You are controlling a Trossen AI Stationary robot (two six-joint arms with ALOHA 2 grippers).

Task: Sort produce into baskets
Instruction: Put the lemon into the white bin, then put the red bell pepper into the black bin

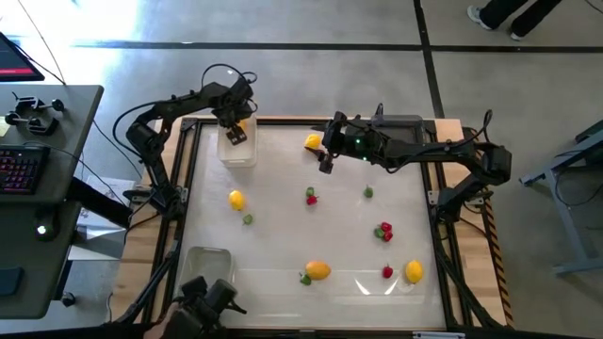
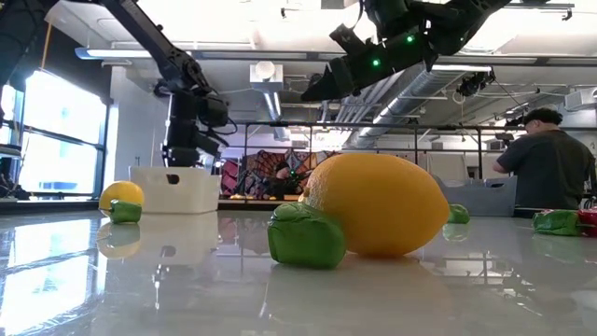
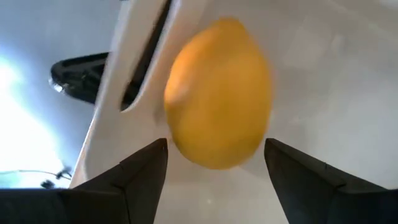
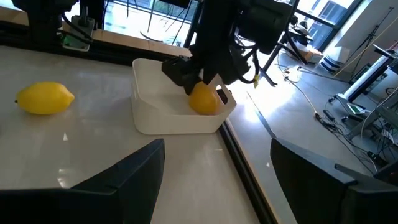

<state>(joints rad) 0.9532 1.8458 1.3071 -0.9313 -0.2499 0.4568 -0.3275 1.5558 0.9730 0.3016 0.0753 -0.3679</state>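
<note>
The white basket (image 1: 237, 149) stands at the table's far left. An orange-yellow lemon-shaped piece of produce (image 3: 217, 93) is inside it, by the wall (image 4: 204, 99). My left gripper (image 3: 216, 155) points down over it, open; its fingers stand on either side of the piece without touching it. My right gripper (image 1: 327, 162) hovers open above the table's far middle, facing the white basket, with nothing between its fingers (image 4: 217, 186). Beside it a yellow piece (image 1: 313, 143) lies on the table.
Loose produce lies on the table: a yellow piece (image 1: 236, 200), green bits (image 1: 248, 218), red ones (image 1: 383, 231), an orange-yellow piece (image 1: 317, 270), another yellow one (image 1: 414, 272). A grey basket (image 1: 207, 264) sits near left, another one at the far right.
</note>
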